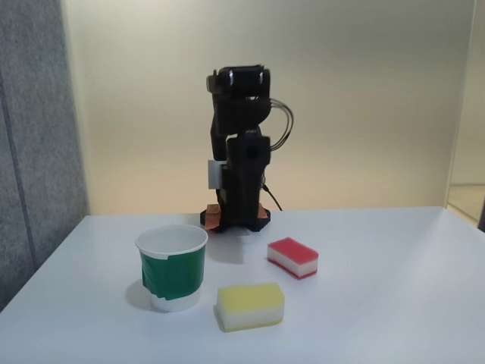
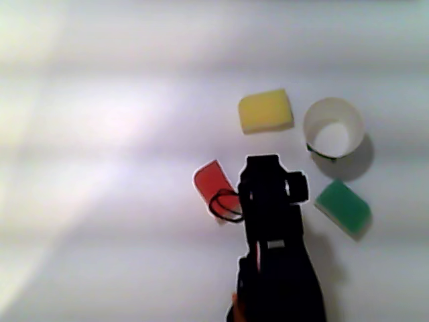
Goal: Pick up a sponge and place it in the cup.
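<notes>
1. Lying nearest the fixed camera, the yellow sponge [image 1: 250, 305] sits flat on the white table [image 1: 394, 303], just to the right of the cup [image 1: 173, 266] and in front of the red sponge [image 1: 292, 257].
2. The cup stands upright and open-mouthed at the left of that view, a wide green band round its body; nothing shows inside it from above [image 2: 333, 129].
3. The red sponge lies flat on the table to the right of the cup, red layer up, apart from both the cup and the yellow one. In the other view it [image 2: 214, 182] sits just left of the arm [image 2: 271, 228], partly covered by the arm and its looped cable.
4. That top-down view also shows a green sponge [image 2: 343, 206] on the table, right of the arm and below the cup.
5. Farthest back in the fixed view, the black arm [image 1: 241, 152] is folded upright over its base, well clear of every sponge.
6. The gripper is tucked into the folded arm; whether its jaws are parted I cannot tell, and nothing appears to be in them.
</notes>
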You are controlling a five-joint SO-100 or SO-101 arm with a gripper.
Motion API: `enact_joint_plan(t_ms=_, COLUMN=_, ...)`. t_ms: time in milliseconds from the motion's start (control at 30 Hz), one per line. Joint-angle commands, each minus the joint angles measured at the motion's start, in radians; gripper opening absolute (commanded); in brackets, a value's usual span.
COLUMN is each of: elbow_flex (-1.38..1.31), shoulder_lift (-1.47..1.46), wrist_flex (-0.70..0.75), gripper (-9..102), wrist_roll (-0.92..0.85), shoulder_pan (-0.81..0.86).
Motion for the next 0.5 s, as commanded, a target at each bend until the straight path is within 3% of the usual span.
enact_joint_plan(t_ms=0, elbow_flex=-0.118, shoulder_lift=-0.094, wrist_flex=0.032, gripper=0, wrist_roll=0.018, shoulder_pan=-0.071)
enact_joint_plan(t_ms=467, elbow_flex=-0.499, shoulder_lift=-0.551, wrist_flex=0.049, gripper=0, wrist_roll=0.075, shoulder_pan=-0.275)
